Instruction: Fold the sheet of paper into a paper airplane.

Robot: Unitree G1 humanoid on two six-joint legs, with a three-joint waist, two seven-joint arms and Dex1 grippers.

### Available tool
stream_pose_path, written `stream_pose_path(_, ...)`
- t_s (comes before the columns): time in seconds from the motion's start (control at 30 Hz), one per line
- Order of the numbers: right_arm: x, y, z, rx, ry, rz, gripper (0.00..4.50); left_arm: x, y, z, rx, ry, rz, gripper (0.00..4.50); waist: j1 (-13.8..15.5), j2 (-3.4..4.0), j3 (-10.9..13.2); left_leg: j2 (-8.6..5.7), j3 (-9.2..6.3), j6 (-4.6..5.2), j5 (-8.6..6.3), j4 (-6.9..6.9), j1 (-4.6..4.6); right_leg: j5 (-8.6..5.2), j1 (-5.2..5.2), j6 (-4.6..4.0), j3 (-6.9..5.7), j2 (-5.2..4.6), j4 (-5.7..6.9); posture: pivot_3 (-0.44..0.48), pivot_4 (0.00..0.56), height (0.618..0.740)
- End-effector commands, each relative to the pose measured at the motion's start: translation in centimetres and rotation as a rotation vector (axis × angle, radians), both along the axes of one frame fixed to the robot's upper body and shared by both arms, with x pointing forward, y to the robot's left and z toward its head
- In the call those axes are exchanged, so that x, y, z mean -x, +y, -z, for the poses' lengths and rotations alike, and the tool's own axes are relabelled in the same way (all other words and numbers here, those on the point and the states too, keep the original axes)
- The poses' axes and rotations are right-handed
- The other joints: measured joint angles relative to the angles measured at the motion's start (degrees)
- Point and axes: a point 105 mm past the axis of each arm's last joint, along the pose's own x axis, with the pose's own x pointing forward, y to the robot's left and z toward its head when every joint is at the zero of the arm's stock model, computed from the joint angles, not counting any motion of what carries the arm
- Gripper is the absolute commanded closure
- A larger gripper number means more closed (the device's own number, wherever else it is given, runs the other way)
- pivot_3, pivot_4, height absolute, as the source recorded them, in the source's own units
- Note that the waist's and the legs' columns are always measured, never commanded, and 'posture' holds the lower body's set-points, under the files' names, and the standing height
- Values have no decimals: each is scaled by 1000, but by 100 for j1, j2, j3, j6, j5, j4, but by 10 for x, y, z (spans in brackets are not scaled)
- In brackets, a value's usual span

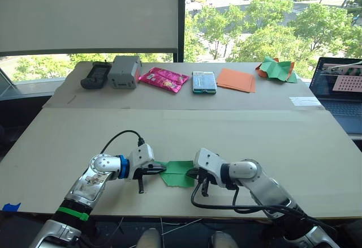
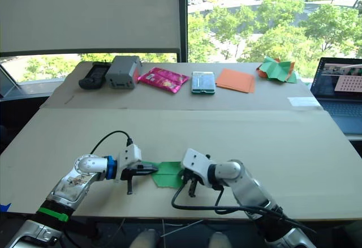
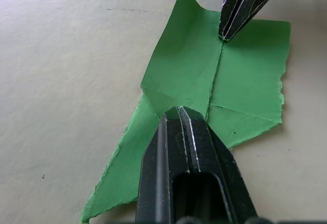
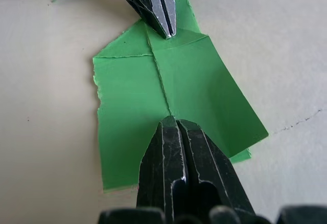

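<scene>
both grippers, the left gripper (image 1: 148, 171) and the right gripper (image 1: 199, 175), are pressed together and set tip-down on the centre crease of the sheet of paper (image 1: 180, 172), lying partly folded near the table (image 1: 169, 132) edge; next, a flap likely needs lifting.

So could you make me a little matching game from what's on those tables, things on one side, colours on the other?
Things:
1. sheet of paper between the two arms
2. snack packet on the far table
3. flat sheets on the far table
4. box beside the black handset

Colours:
A. orange
B. grey
C. bright green
D. pink

Pairs: 1-C, 2-D, 3-A, 4-B
</scene>
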Motion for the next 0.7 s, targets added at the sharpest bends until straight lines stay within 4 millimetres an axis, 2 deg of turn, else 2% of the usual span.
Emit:
stream_pose_path(0.03, 3, -33, 31, 108, 134, 125, 4481, 6, 13, 25, -89, 76, -37, 4500, -2, 0, 0, 0, 0, 0, 0, 0, 0, 0, 0, 0, 0, 0, -2, 0, 150, 706)
stream_pose_path(0.43, 5, -47, 29, 122, 142, 174, 4481, 10, 13, 26, -89, 79, -25, 4500, -4, -1, 0, -7, 11, -2, -1, 0, -12, -1, 0, 1, -24, -31, -29, 0, 150, 706)
stream_pose_path(0.5, 1, -41, 9, 57, 82, 160, 4481, 11, 12, 25, -85, 78, -26, 4500, 0, -1, 1, -8, 13, -2, -2, 0, -14, -1, -1, 2, -28, -36, -35, 0, 150, 706)
stream_pose_path(0.63, 1, -17, -48, -157, -66, 67, 4481, 9, 10, 22, -76, 69, -33, 4500, -9, 0, 16, -8, 15, -2, -1, 3, -37, -1, -20, 2, -34, -40, -38, 0, 150, 706)
stream_pose_path(0.7, 6, -8, -63, -221, -97, 22, 4481, 8, 9, 20, -75, 64, -33, 4500, -13, 5, 21, -8, 15, -2, -1, 0, -55, -1, -45, 3, -35, -39, -37, 0, 150, 706)
